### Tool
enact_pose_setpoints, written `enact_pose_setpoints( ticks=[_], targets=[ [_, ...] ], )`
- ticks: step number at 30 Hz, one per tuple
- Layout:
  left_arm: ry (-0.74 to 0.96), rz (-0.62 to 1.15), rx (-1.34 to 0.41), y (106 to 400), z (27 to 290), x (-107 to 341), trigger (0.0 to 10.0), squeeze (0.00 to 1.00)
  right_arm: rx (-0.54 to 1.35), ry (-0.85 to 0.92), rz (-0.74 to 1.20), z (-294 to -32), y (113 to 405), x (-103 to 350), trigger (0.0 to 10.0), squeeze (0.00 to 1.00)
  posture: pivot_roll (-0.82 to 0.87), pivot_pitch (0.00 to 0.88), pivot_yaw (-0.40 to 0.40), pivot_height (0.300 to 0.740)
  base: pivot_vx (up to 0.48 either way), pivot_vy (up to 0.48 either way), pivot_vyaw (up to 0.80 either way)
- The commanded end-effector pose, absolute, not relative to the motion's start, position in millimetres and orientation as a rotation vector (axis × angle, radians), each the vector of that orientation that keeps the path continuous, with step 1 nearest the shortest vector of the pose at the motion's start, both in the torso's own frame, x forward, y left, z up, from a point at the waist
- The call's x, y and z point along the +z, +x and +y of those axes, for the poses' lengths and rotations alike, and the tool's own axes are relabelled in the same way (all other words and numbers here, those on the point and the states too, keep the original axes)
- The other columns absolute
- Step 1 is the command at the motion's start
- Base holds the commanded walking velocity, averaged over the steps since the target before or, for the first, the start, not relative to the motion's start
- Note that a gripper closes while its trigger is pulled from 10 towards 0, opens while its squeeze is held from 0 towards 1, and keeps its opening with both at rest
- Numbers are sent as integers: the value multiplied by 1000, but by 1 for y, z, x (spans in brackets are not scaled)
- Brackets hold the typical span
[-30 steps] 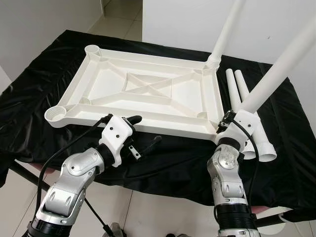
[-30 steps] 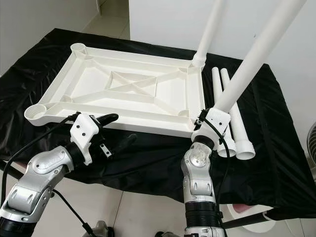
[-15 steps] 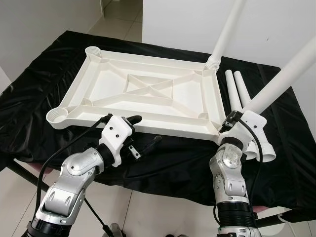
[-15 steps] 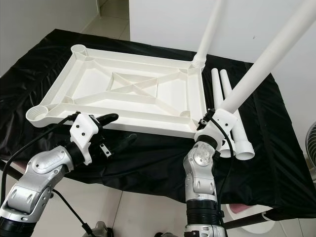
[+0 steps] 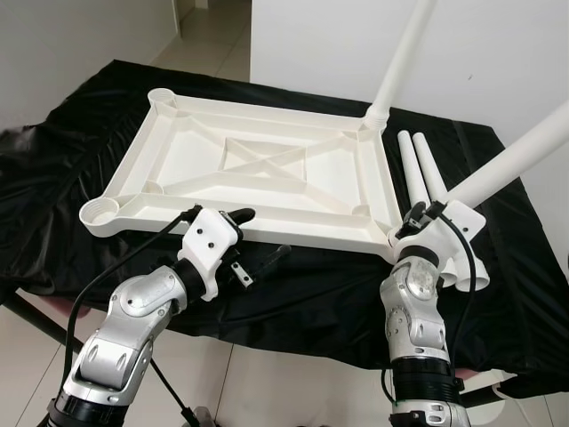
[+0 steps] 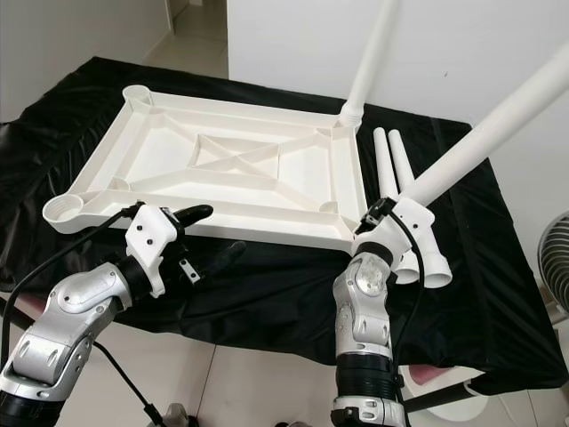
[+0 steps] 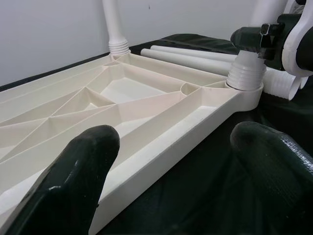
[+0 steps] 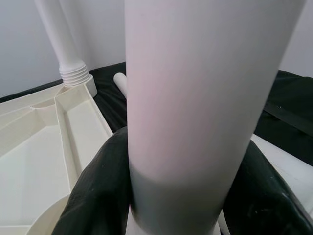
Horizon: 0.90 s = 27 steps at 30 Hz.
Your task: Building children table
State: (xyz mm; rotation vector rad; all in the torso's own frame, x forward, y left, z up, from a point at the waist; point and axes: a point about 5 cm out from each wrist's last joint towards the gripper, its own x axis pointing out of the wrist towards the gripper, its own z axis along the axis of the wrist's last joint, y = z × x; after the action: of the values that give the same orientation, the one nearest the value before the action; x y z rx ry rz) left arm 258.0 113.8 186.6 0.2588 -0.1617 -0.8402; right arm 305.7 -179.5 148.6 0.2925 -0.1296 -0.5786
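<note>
Left eye view: an upside-down white tabletop (image 5: pixel 267 173) is seen lying on a black cloth (image 5: pixel 53 196). One leg (image 5: pixel 402 58) stands screwed into its far right corner. A second leg (image 5: pixel 516 156) is clamped between the fingers of the right gripper (image 5: pixel 425 227), tilted, its threaded end seated in the near right socket. Two spare legs (image 5: pixel 425 182) lie beside the tabletop. The left gripper (image 5: pixel 262 236) is held with fingers apart at the near edge.
</note>
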Motion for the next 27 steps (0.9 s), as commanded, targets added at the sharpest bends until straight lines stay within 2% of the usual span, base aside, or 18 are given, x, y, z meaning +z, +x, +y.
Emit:
enact_pose_setpoints(
  ticks=[1, 6, 9, 19, 26, 27],
  targets=[
    [256, -159, -853, 256, 112, 186, 10000, 0, -624, 255, 130, -184, 294, 95, 10000, 0, 183, 137, -20, 740, 0, 0, 0],
    [255, -160, -853, 256, 112, 186, 10000, 0, -583, 212, 119, -181, 298, 100, 10000, 0, 183, 137, -20, 740, 0, 0, 0],
    [255, -160, -853, 256, 112, 186, 10000, 0, -564, 128, 131, -181, 300, 101, 10000, 0, 181, 137, -22, 740, 0, 0, 0],
    [253, -158, -853, 255, 112, 186, 10000, 0, -541, 98, 162, -183, 301, 97, 10000, 0, 179, 138, -19, 740, 0, 0, 0],
    [256, -159, -855, 257, 113, 186, 10000, 0, -378, 122, -35, -173, 307, 128, 10000, 0, 178, 137, -19, 740, 0, 0, 0],
    [257, -159, -856, 257, 113, 186, 10000, 0, -305, 115, -113, -166, 308, 143, 10000, 0, 177, 134, -19, 740, 0, 0, 0]
  ],
)
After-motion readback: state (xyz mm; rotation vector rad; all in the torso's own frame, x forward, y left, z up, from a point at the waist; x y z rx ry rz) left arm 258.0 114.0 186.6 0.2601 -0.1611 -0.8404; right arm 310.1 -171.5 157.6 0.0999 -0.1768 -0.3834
